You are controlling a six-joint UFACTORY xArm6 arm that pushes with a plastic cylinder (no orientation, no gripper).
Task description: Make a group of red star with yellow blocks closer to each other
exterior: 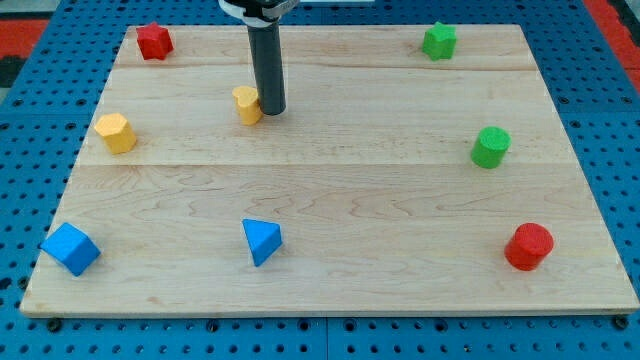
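Note:
The red star (153,41) sits at the board's top left corner. A small yellow block (246,103) lies in the upper middle-left, and my tip (271,109) touches its right side. A second yellow block, a hexagon (115,132), lies at the left edge, below the red star. The dark rod rises from the tip to the view's top.
A green star (438,40) sits at the top right, a green cylinder (490,147) at the right, a red cylinder (528,246) at the bottom right. A blue triangle (261,241) and a blue cube (70,248) lie near the wooden board's (330,290) bottom edge.

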